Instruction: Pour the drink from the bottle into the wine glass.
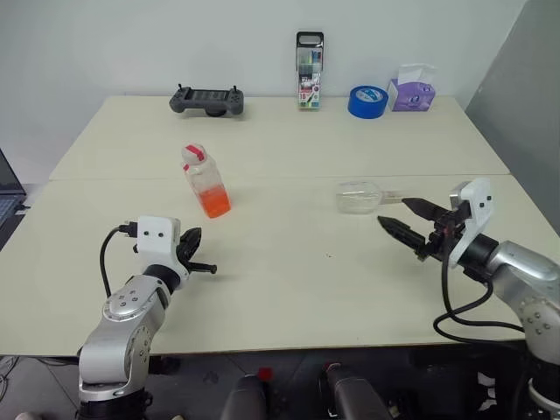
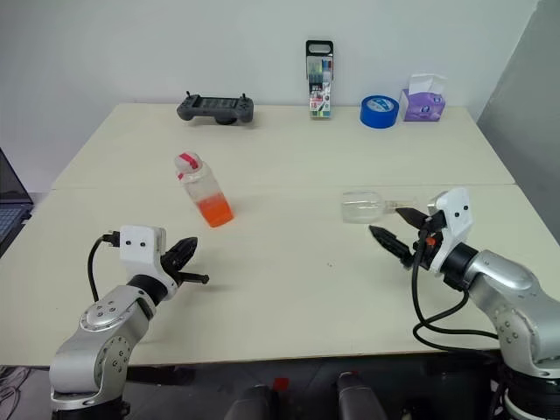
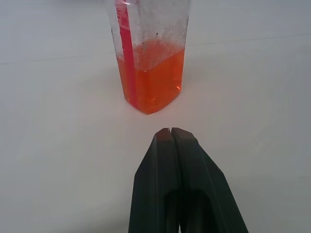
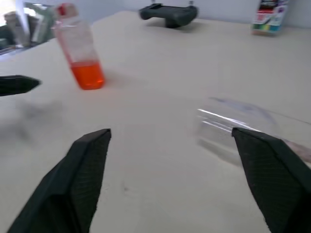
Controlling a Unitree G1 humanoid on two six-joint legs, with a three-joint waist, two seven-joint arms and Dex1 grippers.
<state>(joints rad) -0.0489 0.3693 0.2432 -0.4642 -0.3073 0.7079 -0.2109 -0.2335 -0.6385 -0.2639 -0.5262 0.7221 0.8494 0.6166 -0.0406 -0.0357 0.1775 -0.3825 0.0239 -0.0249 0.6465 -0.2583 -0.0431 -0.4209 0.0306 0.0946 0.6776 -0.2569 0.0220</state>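
Now we see the bottle (image 1: 206, 181) standing upright on the pale table (image 1: 289, 280), left of centre, its whitish-pink cap (image 1: 194, 155) on top and a red strip running down one side. The orange drink (image 1: 213, 203) fills only its lower part. Our left gripper (image 1: 194, 249) rests low over the table just in front of the bottle, apart from it, with its two black fingers pressed together; in the left wrist view the joined tips (image 3: 170, 133) point at the bottle's base without touching it.

Over on the right, the wine glass (image 1: 360, 197) lies on its side on the table, bowl toward the middle and stem pointing toward our right arm. Our right gripper (image 1: 408, 220) is just beside it, fingers spread wide apart and holding nothing; one finger (image 4: 265, 170) sits close by the glass's stem end, and whether it touches we cannot tell.

Along the far edge of the table stand a dark handheld controller (image 1: 206, 101), a pack of markers (image 1: 309, 72), a roll of blue tape (image 1: 367, 101) and a purple tissue pack (image 1: 412, 89).
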